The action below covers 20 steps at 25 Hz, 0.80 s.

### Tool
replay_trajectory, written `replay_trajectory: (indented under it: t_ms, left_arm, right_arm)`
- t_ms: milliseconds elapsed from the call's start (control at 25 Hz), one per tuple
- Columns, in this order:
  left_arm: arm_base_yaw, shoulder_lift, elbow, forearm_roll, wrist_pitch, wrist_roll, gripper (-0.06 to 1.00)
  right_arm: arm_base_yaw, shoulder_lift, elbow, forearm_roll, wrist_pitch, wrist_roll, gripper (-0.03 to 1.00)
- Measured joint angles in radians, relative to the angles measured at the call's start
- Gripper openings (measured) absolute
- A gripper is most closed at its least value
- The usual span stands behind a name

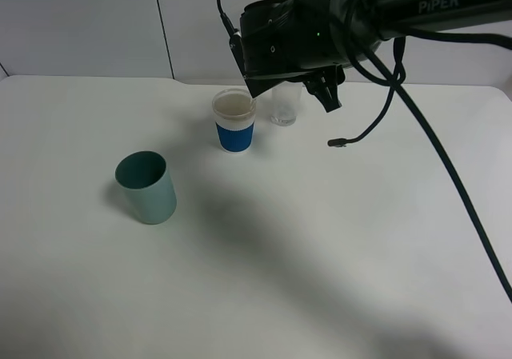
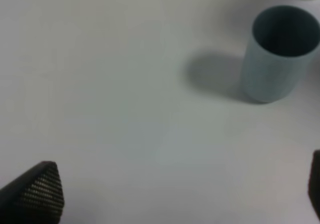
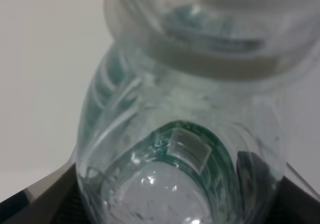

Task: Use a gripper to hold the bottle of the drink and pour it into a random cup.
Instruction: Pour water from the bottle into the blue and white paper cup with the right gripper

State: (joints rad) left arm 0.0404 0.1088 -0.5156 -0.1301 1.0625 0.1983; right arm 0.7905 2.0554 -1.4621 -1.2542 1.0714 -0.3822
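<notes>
Gripping the small clear green-labelled plastic bottle (image 3: 175, 149) in right fingers (image 3: 35, 204), with left fingers (image 2: 35, 194) gaping. Looks thin, crushable, slick: hold mid-body, gently.

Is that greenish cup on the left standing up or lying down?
Upright. The teal cup stands on its base, its open mouth facing up.

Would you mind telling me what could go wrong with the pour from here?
1. A stream from the clear green-labelled bottle may land beside the white-and-blue paper cup.
2. The bulky black arm hangs low over the cup and might knock it.
3. The loose black cable dangles near the bottle and could snag it.
</notes>
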Motion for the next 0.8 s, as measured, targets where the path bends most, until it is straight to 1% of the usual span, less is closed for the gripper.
replay_trajectory:
  t_ms: [200,600,800]
  left_arm:
    - [0.0,0.0,0.0,0.0,0.0,0.0,0.99]
    - [0.0,0.0,0.0,0.0,0.0,0.0,0.99]
    - [0.0,0.0,0.0,0.0,0.0,0.0,0.99]
  right_arm:
    - [0.0,0.0,0.0,-0.014,0.021,0.0,0.56]
    - [0.0,0.0,0.0,-0.023,0.022,0.0,0.56]
    - [0.0,0.0,0.0,-0.024,0.021,0.019,0.56]
